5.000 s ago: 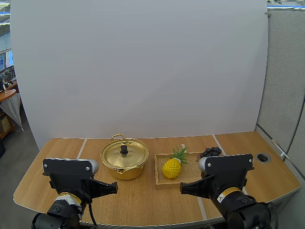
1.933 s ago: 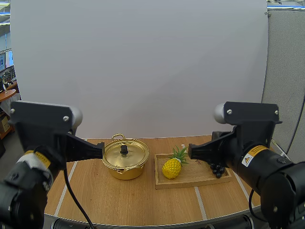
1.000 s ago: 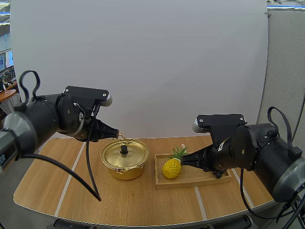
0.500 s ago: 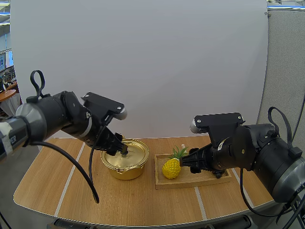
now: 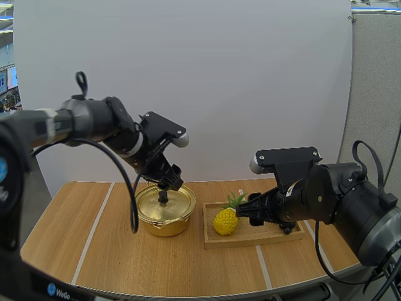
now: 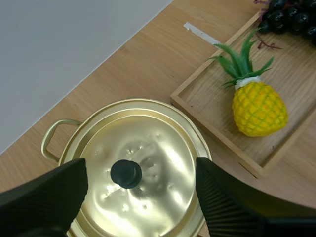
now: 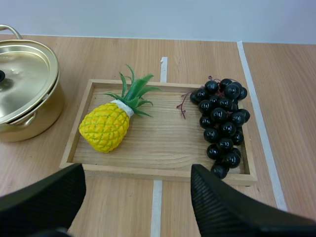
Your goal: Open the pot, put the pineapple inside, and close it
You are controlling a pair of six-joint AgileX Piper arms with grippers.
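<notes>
My left gripper is released, its fingers wide apart. They stand at 9 and 3 o'clock of the black knob, just above it and not touching it as far as I can judge. The knob sits in the middle of the lid, and the lid lies flat on the pot.

My right gripper is also released and holds nothing. It hovers over the near edge of the tray. The pineapple lies on its side in the tray, leaves toward 1 o'clock. The grapes lie at 3 o'clock of it, apart from it. The tray is at 3 o'clock of the pot.

I judge the task to be at its start: the pot is closed and the pineapple is untouched. Lifting the lid, moving the fruit and closing the pot are all left.
</notes>
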